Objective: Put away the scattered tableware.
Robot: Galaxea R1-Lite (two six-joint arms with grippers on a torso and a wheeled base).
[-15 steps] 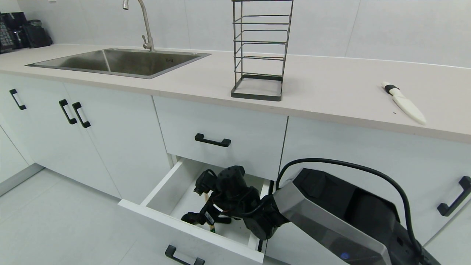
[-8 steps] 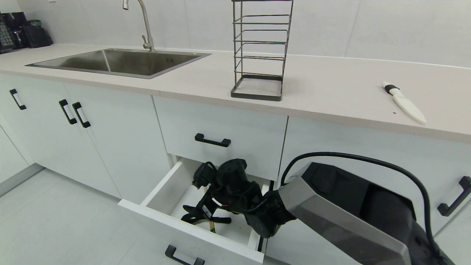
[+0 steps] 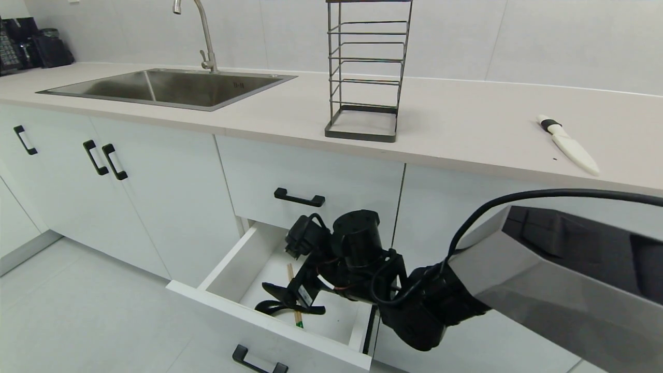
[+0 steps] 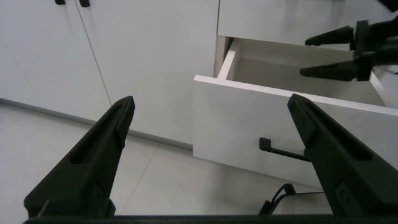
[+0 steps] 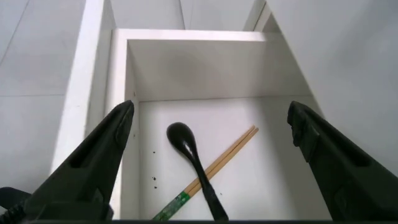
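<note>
The lower drawer (image 3: 269, 325) stands pulled out. On its white floor lie a black spoon (image 5: 191, 155) and a pair of wooden chopsticks (image 5: 214, 173), crossing each other. My right gripper (image 3: 261, 297) hangs open just above them inside the drawer (image 5: 118, 93), holding nothing. The chopsticks (image 3: 294, 300) show beside its fingers. A white knife (image 3: 568, 145) with a black band lies on the counter at the far right. My left gripper (image 4: 210, 106) is open and empty, low in front of the drawer front (image 4: 249, 124).
A dark wire rack (image 3: 365, 77) stands mid-counter, a steel sink (image 3: 166, 87) and tap to its left. A shut drawer with a black handle (image 3: 299, 197) sits right above the open one. Cabinet doors line the left; bare floor lies below.
My right arm's wrist and forearm have lifted up and to the right, while the open fingers stay over the drawer. Nothing on the counter has moved.
</note>
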